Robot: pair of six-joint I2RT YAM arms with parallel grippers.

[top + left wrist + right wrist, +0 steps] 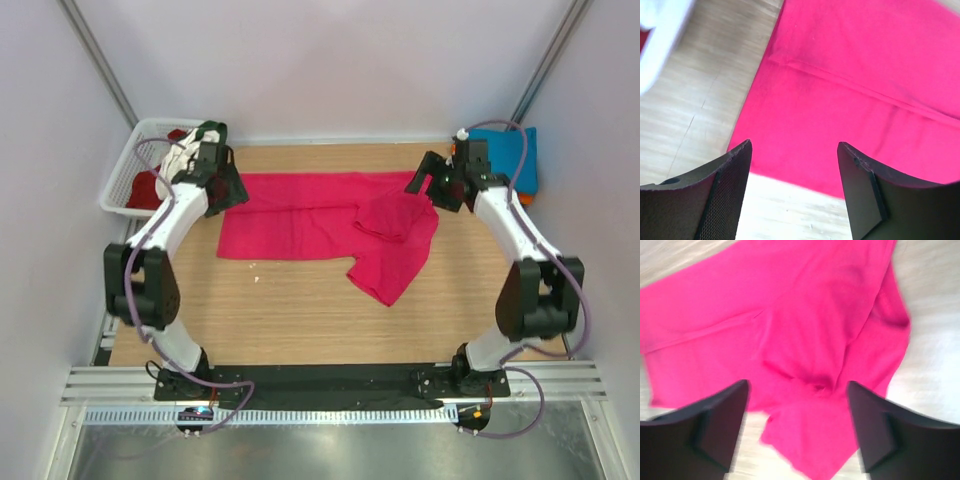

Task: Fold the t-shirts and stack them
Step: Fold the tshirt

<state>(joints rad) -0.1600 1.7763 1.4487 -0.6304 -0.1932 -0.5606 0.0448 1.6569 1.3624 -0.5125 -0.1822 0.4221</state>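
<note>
Your left end effector [795, 150] has its fingers spread with nothing between them. Just below it, the left edge of the bright magenta-pink cloth t-shirt [310, 225] lies flat on the wooden surface [300, 310]. Your right end effector [797, 390] is also spread and empty, above the shirt's rumpled, folded-over right part. The white plastic lattice basket [125, 185] stands beyond the left end effector, and a teal-blue cloth t-shirt [515, 155] lies beyond the right one.

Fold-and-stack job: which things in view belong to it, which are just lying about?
Job: pink t-shirt spread on the table; teal t-shirt far right, orange cloth at its edge; dark red cloth in the basket.
Lying about: white lattice basket; wooden table.
</note>
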